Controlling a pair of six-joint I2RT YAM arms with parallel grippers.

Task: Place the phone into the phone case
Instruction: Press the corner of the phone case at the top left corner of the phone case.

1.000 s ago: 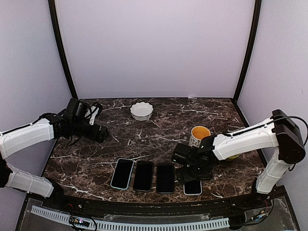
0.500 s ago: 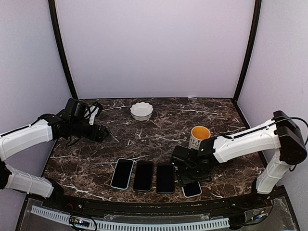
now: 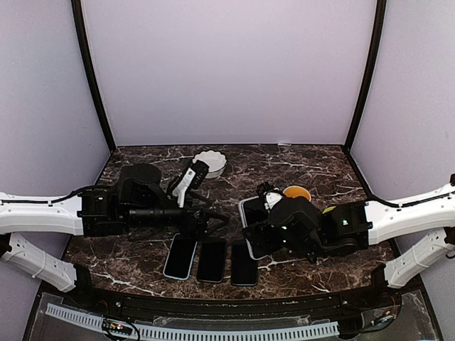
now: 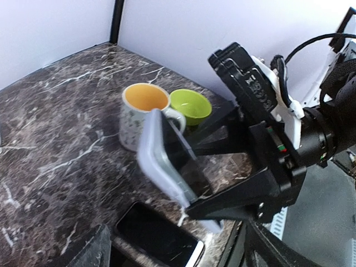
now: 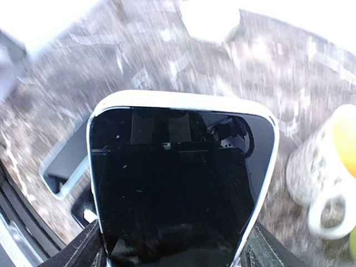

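From above: three dark slabs [image 3: 212,259] in a row on the surface [image 3: 320,167], the leftmost a light-rimmed phone case [image 3: 180,256], plus one mug [image 3: 295,193] and one white bowl [image 3: 213,161]; one phone [image 3: 250,211] up in the air, clamped in the right end effector [image 3: 256,224], with the left end effector [image 3: 215,222] close by, spread wide and empty. Left wrist: phone tilted; one mug, one green bowl [image 4: 191,105] behind. Right wrist: phone held square ahead, phone case down left.

Marble tbl [image 3: 320,163]: 3 phones [image 3: 212,259], mug [image 3: 295,193], wht bowl [image 3: 213,160], grn bowl [image 4: 191,105].
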